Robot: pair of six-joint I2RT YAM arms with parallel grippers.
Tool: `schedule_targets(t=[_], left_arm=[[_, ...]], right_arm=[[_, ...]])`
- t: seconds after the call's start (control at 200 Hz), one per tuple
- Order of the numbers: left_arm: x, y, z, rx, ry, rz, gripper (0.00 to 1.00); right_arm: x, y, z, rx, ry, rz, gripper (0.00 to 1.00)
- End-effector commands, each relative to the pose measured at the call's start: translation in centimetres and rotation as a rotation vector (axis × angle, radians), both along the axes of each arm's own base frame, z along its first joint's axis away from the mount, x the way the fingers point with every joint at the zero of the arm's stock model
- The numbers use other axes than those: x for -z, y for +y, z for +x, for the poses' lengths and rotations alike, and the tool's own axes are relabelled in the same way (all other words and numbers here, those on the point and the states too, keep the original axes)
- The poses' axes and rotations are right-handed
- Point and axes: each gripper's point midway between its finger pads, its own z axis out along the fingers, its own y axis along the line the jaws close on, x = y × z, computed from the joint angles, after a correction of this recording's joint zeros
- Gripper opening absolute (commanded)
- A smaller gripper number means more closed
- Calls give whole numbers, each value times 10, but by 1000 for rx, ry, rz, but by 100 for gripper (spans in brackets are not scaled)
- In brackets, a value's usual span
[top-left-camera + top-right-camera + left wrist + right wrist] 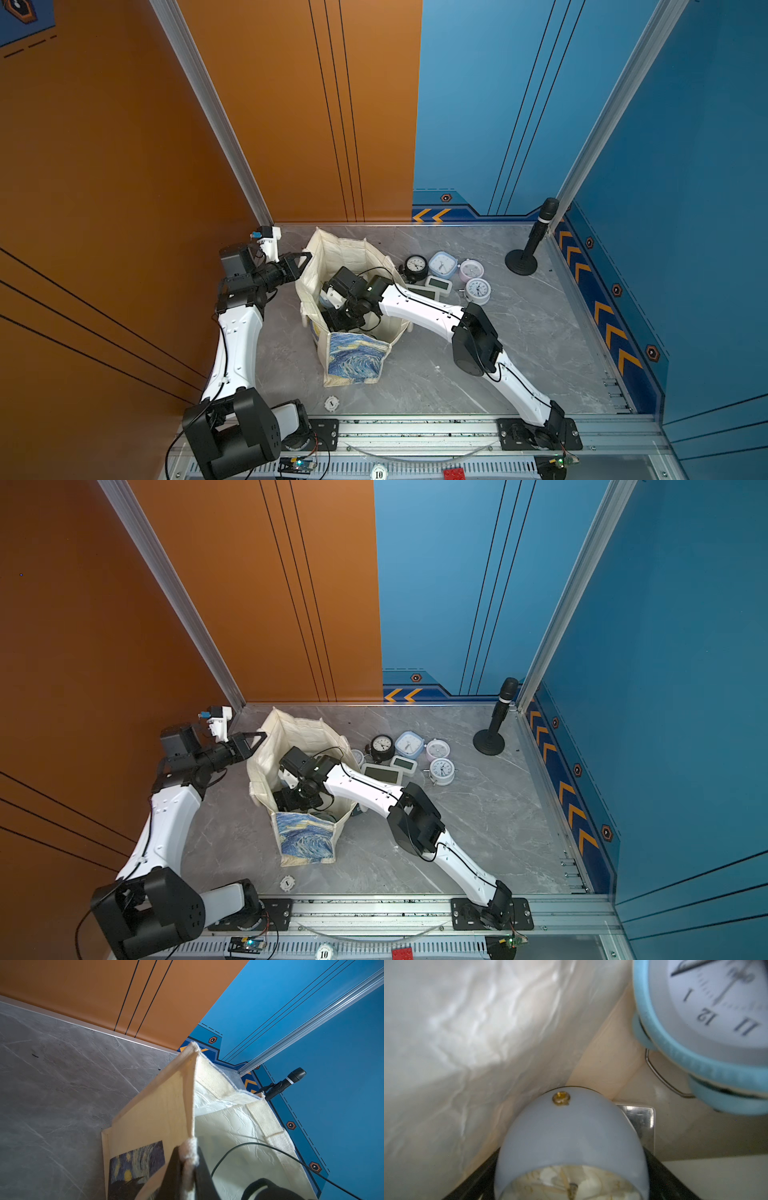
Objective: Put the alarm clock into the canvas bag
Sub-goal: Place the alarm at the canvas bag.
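Top views: the canvas bag [355,359] [305,837] stands upright and open-mouthed on the grey marbled surface [519,353], its blue-and-yellow swirl print on the near face. The left claw [308,258] is closed on the bag's far-left rim. The right claw [337,321] is sunk inside the bag, and here its jaws cannot be made out. Outside the bag, to its right, lie a black round clock [415,266], a pale blue square clock [444,264], a pink round clock [471,269], a white twin-bell clock [478,289] and a flat digital clock [438,284]. A microphone [536,237] stands on its base in the far right corner. A white disc [378,473] on the front rail reads "10". Left wrist view: the claw's two black fingers [172,1169] pinch a fold of the cream rim, nearly closed on it. The white crinkled lining and part of the printed panel are visible. Right wrist view: the alarm clock [571,1136], grey with a brass screw [561,1098] in its casing, sits inside the bag between the right claw's black fingers [475,1180]. These stand wide apart against its two sides, gripping it. Its glazed face is turned toward the wrist, and its rounded casing extends away along the claw's line toward the bag's seam. Beside it in the bag lies a light blue twin-bell clock [708,1012], dial visible, with the numerals 11, 12 and 1 legible.
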Motion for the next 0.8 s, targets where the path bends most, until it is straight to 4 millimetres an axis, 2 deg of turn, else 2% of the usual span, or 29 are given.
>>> schedule_targets(t=[0.0, 0.075, 0.165, 0.295, 0.445, 0.621, 0.796], left_arm=[[-3, -5, -4, 19, -23, 14, 0], [-2, -5, -4, 15, -19, 14, 0], [-3, -5, -4, 15, -22, 15, 0], [-2, -4, -3, 15, -20, 16, 0], [0, -4, -3, 12, -15, 17, 0], [0, -4, -3, 12, -15, 17, 0], [0, -4, -3, 11, -15, 19, 0]], right_arm=[[23, -13, -13, 3, 33, -115, 69], [29, -22, -5, 32, -11, -169, 73], [19, -22, -2, 31, -41, -159, 80], [-16, -18, 0, 19, -83, -94, 89], [-61, -22, 7, 35, -161, -37, 98], [-104, -36, 16, 66, -235, 2, 100], [-136, -55, 25, 99, -294, 19, 98]])
